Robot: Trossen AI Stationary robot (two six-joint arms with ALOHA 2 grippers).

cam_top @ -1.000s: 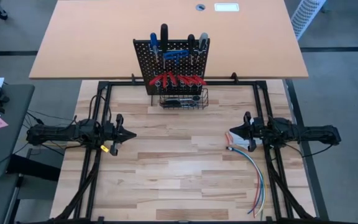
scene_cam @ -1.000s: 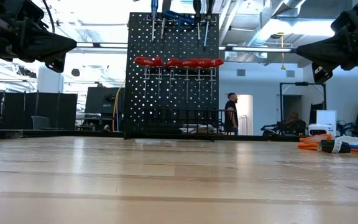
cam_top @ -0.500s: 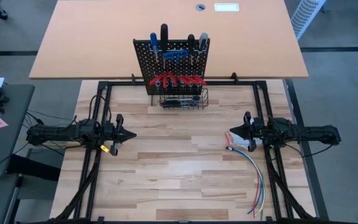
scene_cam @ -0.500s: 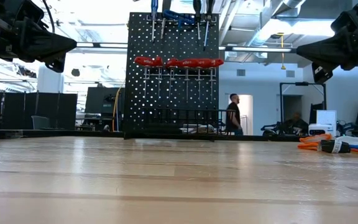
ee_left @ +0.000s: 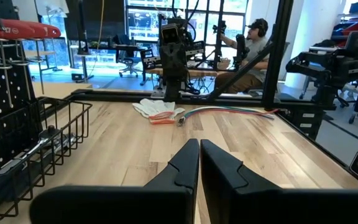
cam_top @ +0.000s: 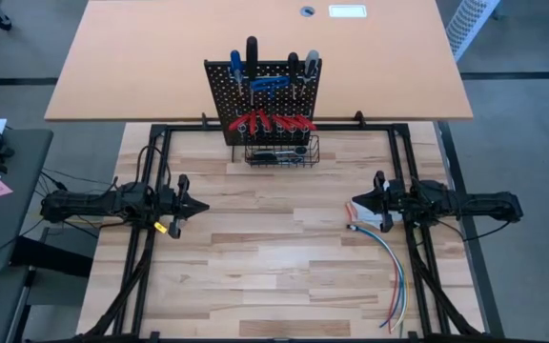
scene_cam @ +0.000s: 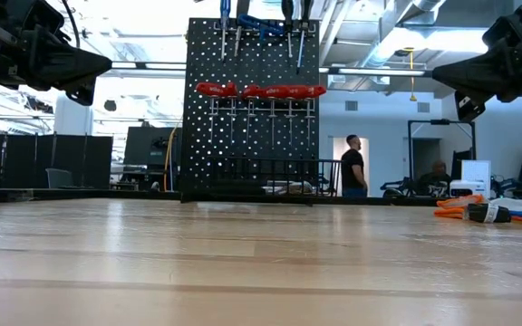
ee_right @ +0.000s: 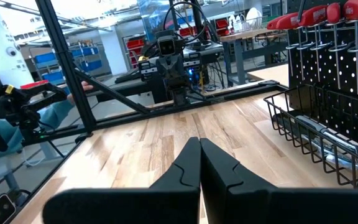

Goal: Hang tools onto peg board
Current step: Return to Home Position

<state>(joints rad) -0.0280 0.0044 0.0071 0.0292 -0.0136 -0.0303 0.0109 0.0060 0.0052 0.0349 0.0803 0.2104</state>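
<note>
The black peg board [cam_top: 265, 95] stands upright at the table's far middle. Blue and black-handled screwdrivers [cam_top: 251, 62] and blue hex keys [cam_top: 271, 84] stick up from its top holders. Red-handled tools [scene_cam: 259, 91] hang in a row on it. More tools lie in the wire basket [cam_top: 281, 152] at its base. My left gripper [cam_top: 202, 206] is shut, level, above the table's left side. My right gripper [cam_top: 355, 204] is shut, level, above the right side. The two point at each other and hold nothing.
A bundle of coloured wires [cam_top: 389, 262] with a black end [cam_top: 362, 227] lies on the table below my right gripper. A large tan tabletop [cam_top: 255, 48] stands behind the peg board. A person [scene_cam: 355, 167] walks in the room beyond. The table's middle is bare wood.
Both arms have kept still. Only the person in the room behind has walked toward the right.
</note>
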